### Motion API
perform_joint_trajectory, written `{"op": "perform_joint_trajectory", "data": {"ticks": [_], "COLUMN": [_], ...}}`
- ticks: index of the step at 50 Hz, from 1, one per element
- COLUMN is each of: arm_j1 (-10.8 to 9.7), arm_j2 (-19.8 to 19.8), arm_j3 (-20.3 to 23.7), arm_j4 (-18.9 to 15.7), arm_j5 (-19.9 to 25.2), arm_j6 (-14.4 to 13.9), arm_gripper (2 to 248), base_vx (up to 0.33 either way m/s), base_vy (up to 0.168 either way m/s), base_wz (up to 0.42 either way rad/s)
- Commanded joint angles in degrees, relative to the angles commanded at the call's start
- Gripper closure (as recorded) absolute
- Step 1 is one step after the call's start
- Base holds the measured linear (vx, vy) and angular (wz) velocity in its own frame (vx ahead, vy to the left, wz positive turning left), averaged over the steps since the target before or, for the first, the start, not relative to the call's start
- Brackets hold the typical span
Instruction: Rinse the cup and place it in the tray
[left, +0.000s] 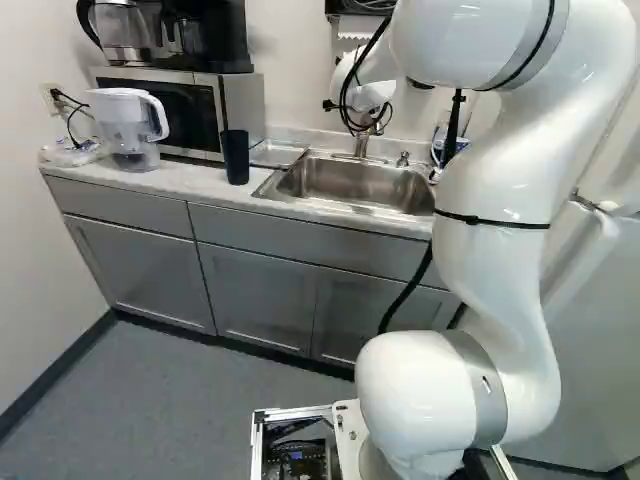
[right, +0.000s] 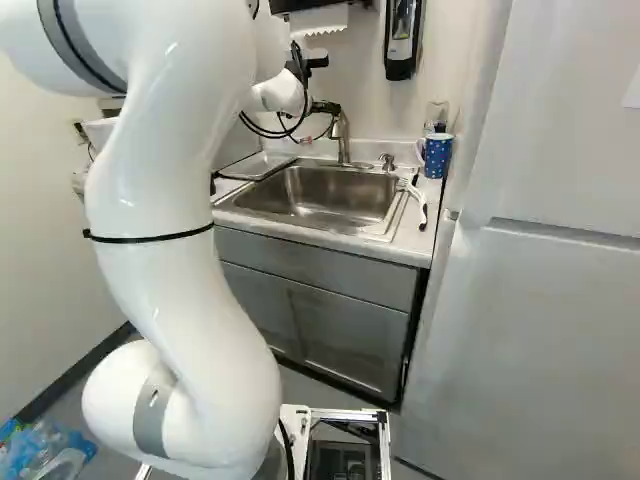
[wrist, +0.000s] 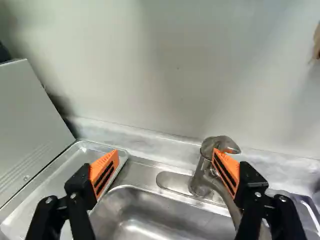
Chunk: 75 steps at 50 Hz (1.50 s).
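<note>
Cup (left: 236, 158): black, upright on the bench (left: 190, 180), between microwave (left: 242, 105) and sink (right: 318, 196), just beside the tray (left: 277, 154). Near the tap (wrist: 201, 176), hand (right: 324, 107) released, spread wide. Across the sink, spotted mug (right: 437, 157) on the bench.

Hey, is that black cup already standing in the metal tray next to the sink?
No, the black cup stands on the counter, beside the metal tray.

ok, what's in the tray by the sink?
Nothing shows in the tray, just bare metal. The pincer covers part of it in the wrist view; what's behind there is hidden.
</note>
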Motion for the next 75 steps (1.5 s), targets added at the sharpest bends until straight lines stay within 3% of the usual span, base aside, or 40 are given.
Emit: {"op": "perform_joint_trajectory", "data": {"ticks": [23,43,55,75], "arm_j1": [-0.40,-0.68,-0.72,-0.89], "arm_j2": [-5.32,-6.05,-4.74,0.83], "arm_j3": [-6.40,-7.29,-5.69,0.98], "arm_j4": [0.00,0.00,0.00,0.00], "arm_j5": [3.35,3.65,3.65,3.65], "arm_j6": [0.00,0.00,0.00,0.00], "arm_gripper": [3,3,3,3], "base_vx": [0.000,0.000,0.000,0.000], "base_vy": [0.000,0.000,0.000,0.000], "base_wz": [0.000,0.000,0.000,0.000]}}
